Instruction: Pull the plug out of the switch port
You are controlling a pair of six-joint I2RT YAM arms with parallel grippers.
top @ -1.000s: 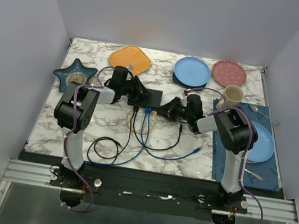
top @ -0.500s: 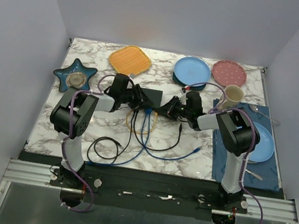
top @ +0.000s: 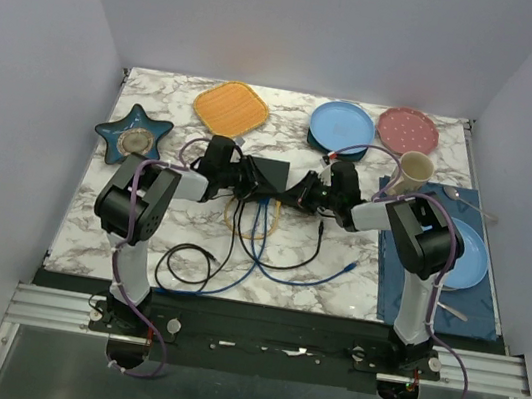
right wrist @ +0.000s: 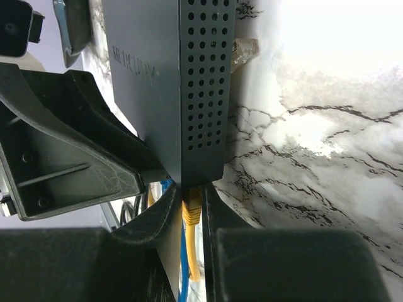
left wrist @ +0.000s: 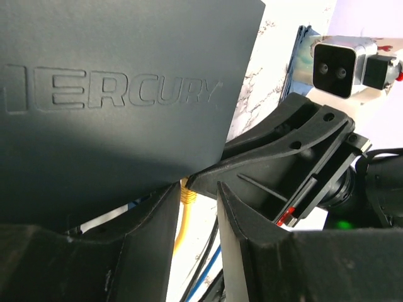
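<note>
Right gripper (right wrist: 191, 196) clenched on plug (right wrist: 192, 212), seated in switch (right wrist: 157, 94); pull not done. Left gripper (left wrist: 198, 211): grip unclear.

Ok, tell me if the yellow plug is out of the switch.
No, in the right wrist view the yellow plug sits in the switch edge, between the fingers of the right gripper.

The switch (top: 272, 173) lies mid-table (top: 291, 102), with the left gripper (top: 247, 180) at its left end and the right gripper (top: 290, 194) at its right. The plug (right wrist: 191, 204) sits in the switch's near edge, between the right gripper's fingers. Cables (top: 268, 251) trail nearer, and a round plate (top: 341, 126) lies behind.
</note>
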